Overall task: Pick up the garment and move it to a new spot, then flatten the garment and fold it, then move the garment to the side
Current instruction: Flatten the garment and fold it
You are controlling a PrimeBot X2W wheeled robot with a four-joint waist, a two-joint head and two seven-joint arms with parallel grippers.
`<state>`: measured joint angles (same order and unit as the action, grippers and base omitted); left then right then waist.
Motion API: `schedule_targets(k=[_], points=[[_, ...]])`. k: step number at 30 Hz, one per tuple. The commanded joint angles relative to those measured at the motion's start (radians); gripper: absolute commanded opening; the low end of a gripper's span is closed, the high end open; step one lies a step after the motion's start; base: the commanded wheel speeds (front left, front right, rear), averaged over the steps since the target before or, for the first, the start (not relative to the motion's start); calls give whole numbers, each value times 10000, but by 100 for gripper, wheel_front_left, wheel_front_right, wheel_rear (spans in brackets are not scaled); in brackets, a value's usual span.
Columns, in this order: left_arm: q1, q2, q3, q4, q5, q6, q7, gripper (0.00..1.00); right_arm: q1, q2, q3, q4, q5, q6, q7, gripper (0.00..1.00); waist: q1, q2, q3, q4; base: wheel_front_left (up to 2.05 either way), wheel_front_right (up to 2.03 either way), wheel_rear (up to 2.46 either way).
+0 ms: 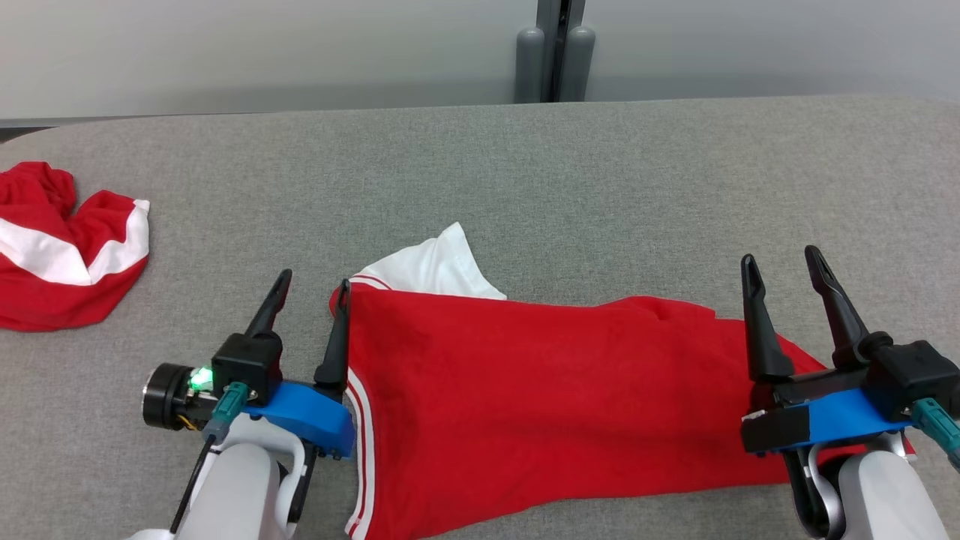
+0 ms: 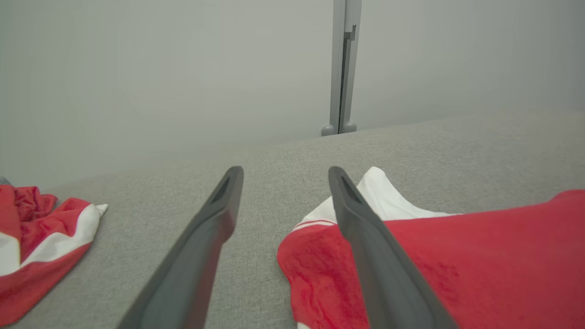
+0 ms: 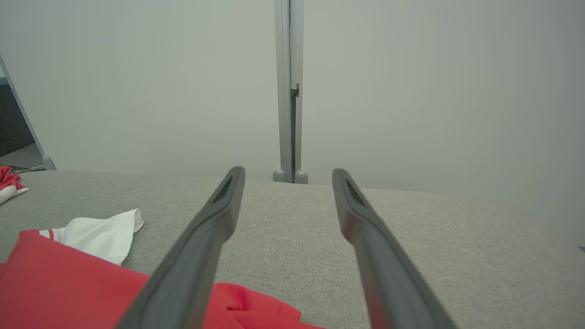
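Head view: left gripper and right gripper jaws wide apart, empty, possibly grazing the garment.

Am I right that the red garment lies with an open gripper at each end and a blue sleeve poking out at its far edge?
Not quite: the head view shows a white sleeve, not blue. The red garment and the open left gripper and right gripper at its ends are as you say.

The head camera looks down on the grey surface from close overhead, while both wrist cameras skim low toward twelve o'clock, all sharing the red garment and wall post.
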<state>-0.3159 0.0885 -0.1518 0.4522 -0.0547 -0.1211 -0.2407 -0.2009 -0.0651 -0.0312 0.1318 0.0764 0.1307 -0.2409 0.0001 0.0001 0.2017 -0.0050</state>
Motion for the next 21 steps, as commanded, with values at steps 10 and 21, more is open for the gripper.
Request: schedule_targets(k=[10,21], points=[[-360,32,-654,2055,-497,-103,179,100,-72,37,-78,127,-34,1,-93,100,-1,-1,86,-96,0,0,0],[-878,-49,-1208,3930,-948,-91,55,100,-108,4,9,130,30,1,-23,100,-1,-1,108,-256,0,0,0]])
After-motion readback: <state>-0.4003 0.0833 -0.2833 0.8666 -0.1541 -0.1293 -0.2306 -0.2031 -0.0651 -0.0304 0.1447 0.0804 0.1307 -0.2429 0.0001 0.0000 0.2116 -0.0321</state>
